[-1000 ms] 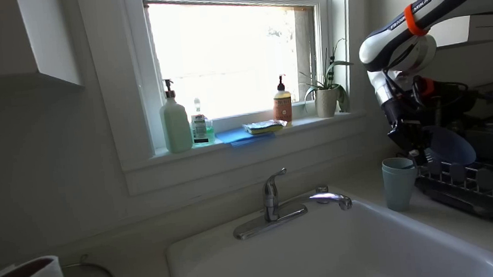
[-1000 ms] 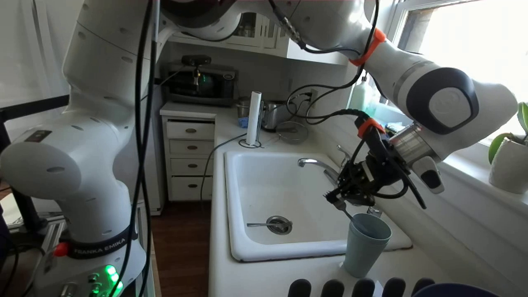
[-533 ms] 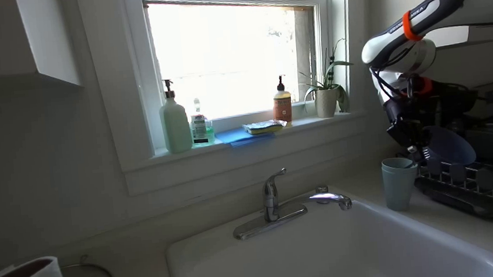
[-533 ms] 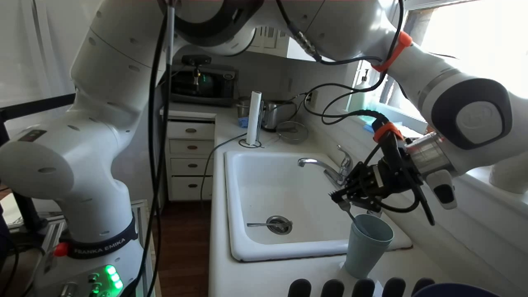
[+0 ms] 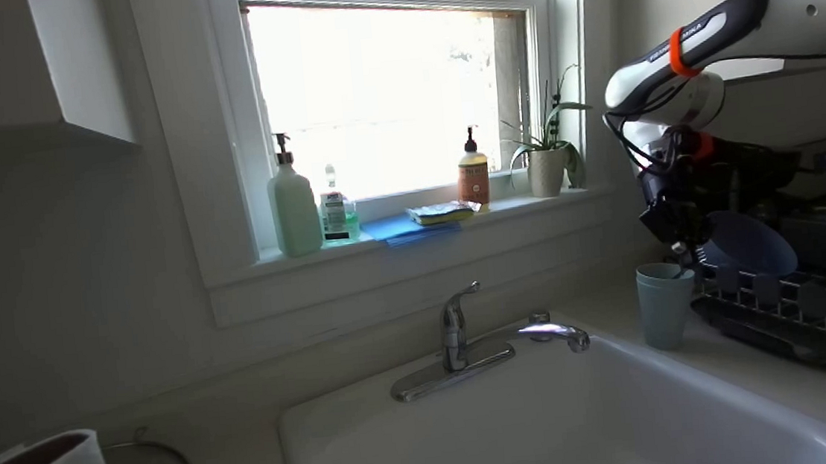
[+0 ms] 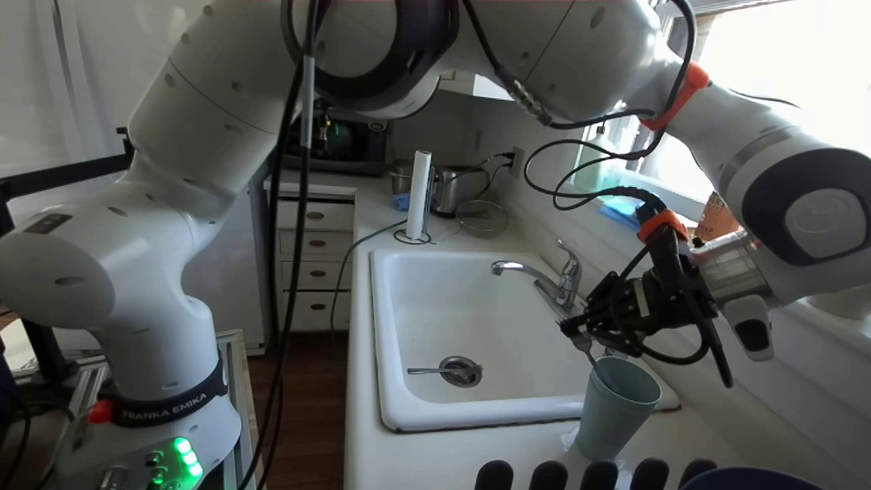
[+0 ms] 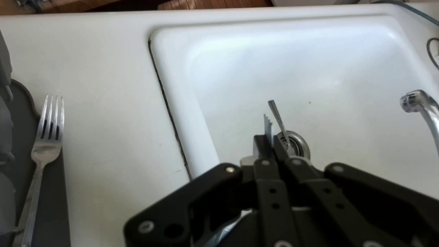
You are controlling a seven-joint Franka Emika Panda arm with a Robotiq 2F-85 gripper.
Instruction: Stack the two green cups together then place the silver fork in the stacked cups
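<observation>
Beside a white sink (image 6: 476, 414), the gripper (image 7: 270, 145) pinches a silver fork (image 6: 586, 347) by its head, tines poking past the fingertips (image 7: 263, 149) and handle slanting down inside 2 nested green cups (image 5: 665, 314). The head-end hold probably serves to send the handle in first, and the cups, 1 set within the other with 2 rims showing, likely form the intended holder. They stand on the counter (image 6: 442, 456) between the sink and a dish rack (image 5: 814, 299). In both exterior views, the cups sit below the fingertips; the fork bridges the gap, its lower part within the mouth and its upper part clamped; rim contact is unclear. Stacking appears done; release, perhaps after a little lowering, seems the step remaining.
</observation>
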